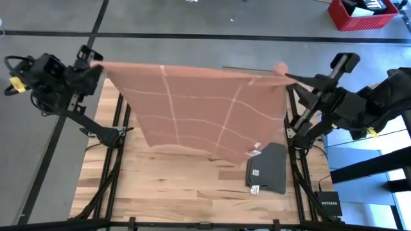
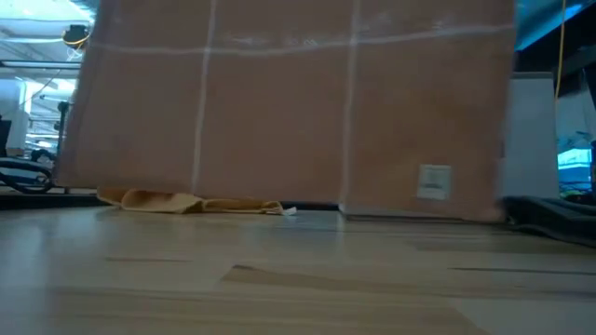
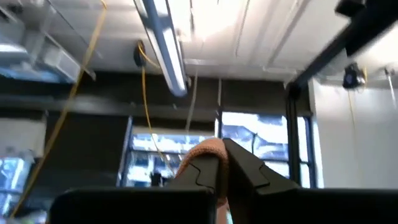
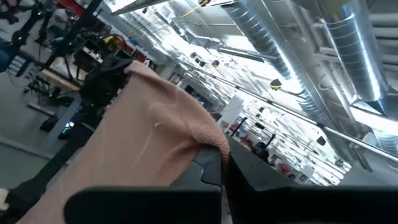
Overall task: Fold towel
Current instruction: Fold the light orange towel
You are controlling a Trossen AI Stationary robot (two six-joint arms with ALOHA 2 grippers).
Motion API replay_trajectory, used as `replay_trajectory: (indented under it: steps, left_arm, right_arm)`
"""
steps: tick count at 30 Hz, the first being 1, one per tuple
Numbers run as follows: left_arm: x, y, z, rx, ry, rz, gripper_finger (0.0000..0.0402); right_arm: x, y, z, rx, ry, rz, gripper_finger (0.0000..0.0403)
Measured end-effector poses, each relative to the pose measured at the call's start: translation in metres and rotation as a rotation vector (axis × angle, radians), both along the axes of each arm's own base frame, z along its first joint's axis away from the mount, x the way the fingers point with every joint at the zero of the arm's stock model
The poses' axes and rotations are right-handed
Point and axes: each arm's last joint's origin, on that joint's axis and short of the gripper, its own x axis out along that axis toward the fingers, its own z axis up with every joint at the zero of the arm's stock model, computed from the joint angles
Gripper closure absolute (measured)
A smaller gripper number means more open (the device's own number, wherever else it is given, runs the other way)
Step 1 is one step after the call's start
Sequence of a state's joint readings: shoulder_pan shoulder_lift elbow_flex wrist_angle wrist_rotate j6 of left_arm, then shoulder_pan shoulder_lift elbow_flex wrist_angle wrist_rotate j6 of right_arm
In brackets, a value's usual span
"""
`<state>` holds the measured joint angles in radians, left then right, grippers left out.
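A salmon-pink towel [image 1: 199, 109] with thin white grid lines hangs spread between my two grippers above the wooden table. My left gripper [image 1: 96, 64] is shut on its upper left corner and my right gripper [image 1: 282, 70] on its upper right corner. In the low view the towel [image 2: 289, 102] fills the picture like a curtain, its lower edge near the tabletop and a white label [image 2: 434, 180] near its lower right. Whether that lower edge touches the table, I cannot tell. My left gripper pinches the towel's upper left corner [image 3: 202, 152] between its two fingers; a small bunch of cloth sticks out past the fingertips. The towel hangs below and stretches toward the other arm. My right gripper pinches the towel's upper right corner [image 4: 208, 140] between its two fingers. The cloth drapes away from the fingers toward the left arm, its upper edge drawn fairly taut.
A dark grey folded cloth [image 1: 266, 168] with white tags lies on the table's near right part. A yellow cloth [image 2: 168, 201] lies on the table behind the towel in the low view. Black frame struts [image 1: 106, 135] flank both table sides; a red crate [image 1: 363, 13] stands beyond the far right.
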<state>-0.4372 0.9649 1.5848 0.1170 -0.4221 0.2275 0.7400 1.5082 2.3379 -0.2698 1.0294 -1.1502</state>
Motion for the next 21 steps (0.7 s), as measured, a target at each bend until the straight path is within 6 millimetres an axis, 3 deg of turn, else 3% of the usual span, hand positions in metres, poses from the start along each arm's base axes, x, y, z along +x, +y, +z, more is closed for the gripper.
replay_trajectory:
  steps: [9,21]
  left_arm:
    - [0.020,-0.025,-0.022,0.049,0.227,-0.150,0.0394]
    - [0.034,-0.085,-0.032,0.131,0.265,-0.402,0.0394]
  right_arm:
    - [-0.001,0.033,-0.026,-0.006,0.169,0.096,0.0398]
    - [-0.013,0.081,-0.037,0.310,0.119,0.383,0.0398]
